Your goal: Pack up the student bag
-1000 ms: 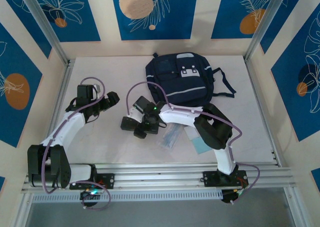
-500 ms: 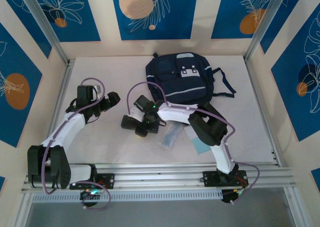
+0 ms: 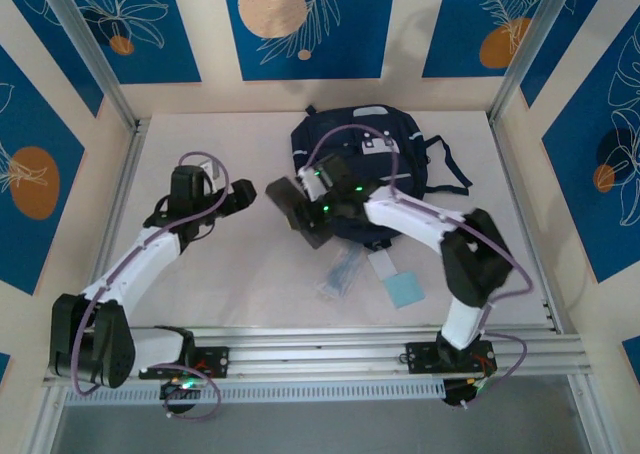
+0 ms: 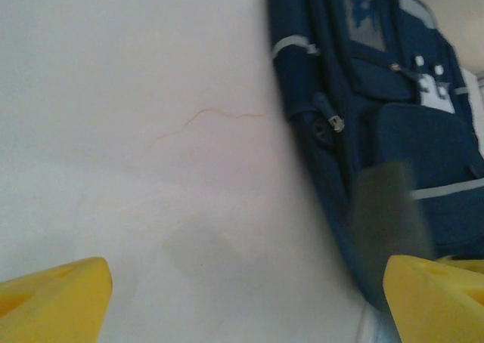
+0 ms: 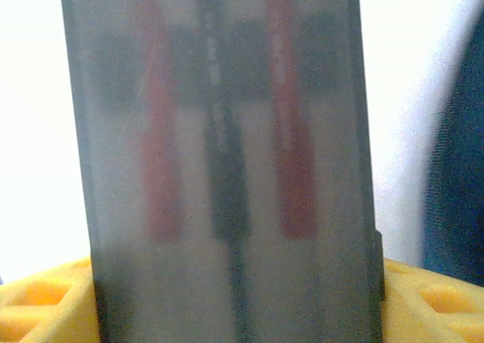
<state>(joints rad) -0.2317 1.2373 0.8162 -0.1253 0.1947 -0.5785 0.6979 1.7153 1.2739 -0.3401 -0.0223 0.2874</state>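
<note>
Bag (image 3: 340, 134) lies flat at the far middle of the tabletop (image 3: 250, 284), front face up, straps trailing to its right. From the top view we can't tell whether any zip is open.

Right hand (image 5: 238, 294) is pinching a smoky translucent case (image 5: 227, 131). The wrist view shows red and dark pens inside and a yellow finger on each long side. It's gripped across the width near the middle of its length, probably so one end can lead into the bag. The case hangs just off the bag's left edge, above the tabletop.

Left hand (image 4: 242, 298) is spread with nothing between the fingers. It hovers left of the bag and aims at its side, so we read it as getting ready to hold or open the bag for the case.

Left near the front: clear packet (image 3: 340, 272), white card (image 3: 381, 264) and blue square (image 3: 405, 288), apart from the bag and not yet packed. We judge the task is early.

Risk: the case looks smooth, so it may twist in the grip if it snags on fabric.
</note>
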